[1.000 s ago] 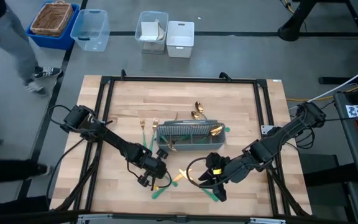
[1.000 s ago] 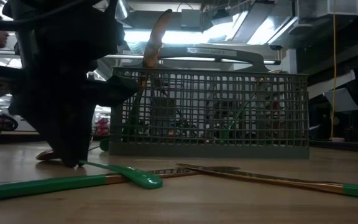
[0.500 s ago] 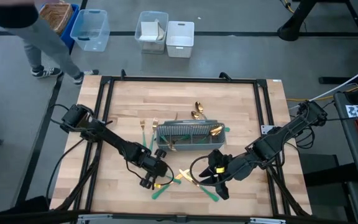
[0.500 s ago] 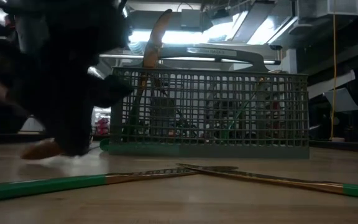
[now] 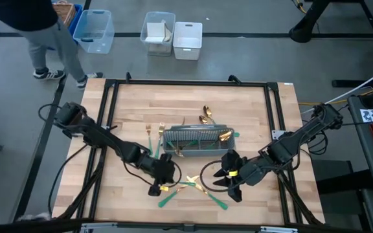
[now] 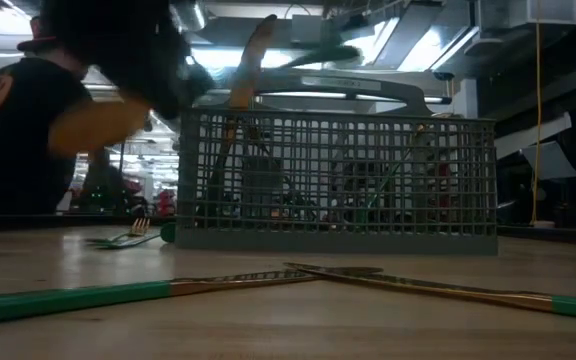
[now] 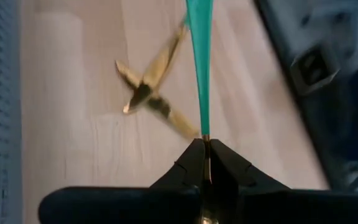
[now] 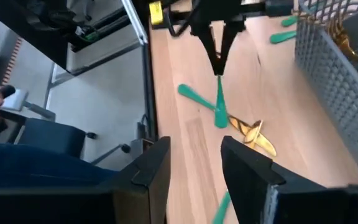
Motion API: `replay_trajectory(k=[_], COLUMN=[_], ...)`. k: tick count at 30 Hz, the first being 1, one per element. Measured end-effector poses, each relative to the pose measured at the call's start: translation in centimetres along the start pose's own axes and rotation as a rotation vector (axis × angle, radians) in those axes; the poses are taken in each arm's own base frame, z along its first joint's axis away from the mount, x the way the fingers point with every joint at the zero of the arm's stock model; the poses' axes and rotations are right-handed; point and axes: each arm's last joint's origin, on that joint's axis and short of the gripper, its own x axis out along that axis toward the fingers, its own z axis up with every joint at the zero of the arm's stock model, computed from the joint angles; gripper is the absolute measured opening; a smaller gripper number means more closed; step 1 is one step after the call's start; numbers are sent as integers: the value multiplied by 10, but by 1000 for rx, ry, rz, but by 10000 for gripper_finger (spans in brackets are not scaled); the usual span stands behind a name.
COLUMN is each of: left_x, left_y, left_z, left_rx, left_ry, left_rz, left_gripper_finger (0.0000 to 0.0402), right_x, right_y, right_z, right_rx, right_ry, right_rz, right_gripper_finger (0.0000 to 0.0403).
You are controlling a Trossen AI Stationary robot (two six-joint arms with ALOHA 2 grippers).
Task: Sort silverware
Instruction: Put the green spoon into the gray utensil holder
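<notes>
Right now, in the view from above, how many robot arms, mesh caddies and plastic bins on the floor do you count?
Robot arms: 2
Mesh caddy: 1
Floor bins: 4
Total: 7

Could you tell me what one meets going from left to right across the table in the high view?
Left hand shut on a teal-handled piece → grey mesh caddy → open right hand.
</notes>
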Motion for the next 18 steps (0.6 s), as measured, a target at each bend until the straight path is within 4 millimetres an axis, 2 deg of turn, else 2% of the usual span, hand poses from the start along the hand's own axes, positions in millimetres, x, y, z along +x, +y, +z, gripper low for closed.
replay_trajectory(k=[6,11,14,18], left_x=[-36,-60,-66,-66], left_y=[-1,4,11,24], left_z=[23,42,52,58], left_rx=[-192,-350,-468,-639], left_ry=[-178,-349,-435,-467], left_rz=[-63,-126,-161,-179], left_gripper_finger=[9,5,5,11], right_x=[-9,-10,-10,-10], right_y=[-7,-11,-11,-11], right_z=[0,1,3,7], right_rx=[-46,-165,-258,-391], right_ry=[-42,-97,-133,-193], right_rz=[-105,-201,-251,-312], right_gripper_finger=[143,143,143,143])
